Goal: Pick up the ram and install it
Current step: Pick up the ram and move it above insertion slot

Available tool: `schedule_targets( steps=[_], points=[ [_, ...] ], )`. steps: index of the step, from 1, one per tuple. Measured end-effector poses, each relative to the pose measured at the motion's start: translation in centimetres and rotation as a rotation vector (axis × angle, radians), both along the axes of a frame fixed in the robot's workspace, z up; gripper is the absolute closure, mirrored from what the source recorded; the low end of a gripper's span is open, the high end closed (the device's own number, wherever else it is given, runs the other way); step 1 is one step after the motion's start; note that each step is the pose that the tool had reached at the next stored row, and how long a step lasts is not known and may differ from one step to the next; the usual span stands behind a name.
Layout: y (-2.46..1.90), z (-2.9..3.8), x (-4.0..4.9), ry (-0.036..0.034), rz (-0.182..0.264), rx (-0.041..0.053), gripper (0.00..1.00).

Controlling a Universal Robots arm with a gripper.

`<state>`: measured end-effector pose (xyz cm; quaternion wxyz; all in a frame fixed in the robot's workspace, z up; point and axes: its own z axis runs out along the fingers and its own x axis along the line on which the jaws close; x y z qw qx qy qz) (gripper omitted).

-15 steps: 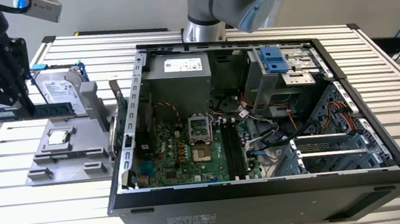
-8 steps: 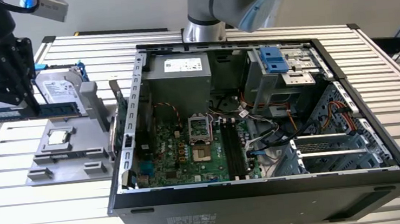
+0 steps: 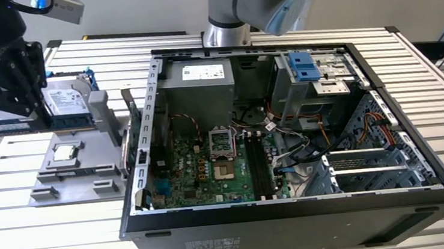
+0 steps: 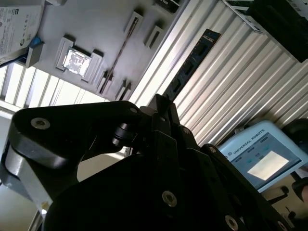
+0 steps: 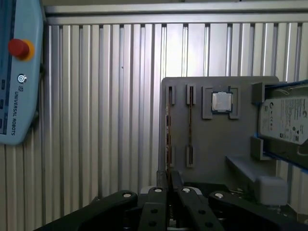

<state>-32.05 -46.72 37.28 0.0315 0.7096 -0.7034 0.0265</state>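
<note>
Gripper [image 5: 168, 180] is clamped tight on the ram [image 4: 190, 65]. The stick hangs over the worktop [image 4: 250, 77], right beside the tray [image 4: 91, 21].

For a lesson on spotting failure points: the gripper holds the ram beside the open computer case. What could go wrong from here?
1. The gripper holds the ram with much of its length jutting past the fingertips; it may tilt or slip.
2. The hard drive stands close by; a careless swing could clip it.
3. Loose cables lie beside the memory slots; they might snag the ram.
</note>
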Motion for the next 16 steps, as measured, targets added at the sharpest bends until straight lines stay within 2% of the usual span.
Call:
schedule_targets(
  steps=[16],
  points=[
    [0.0, -0.01, 2.9, 0.0, 0.0, 0.0, 1.0]
  ],
)
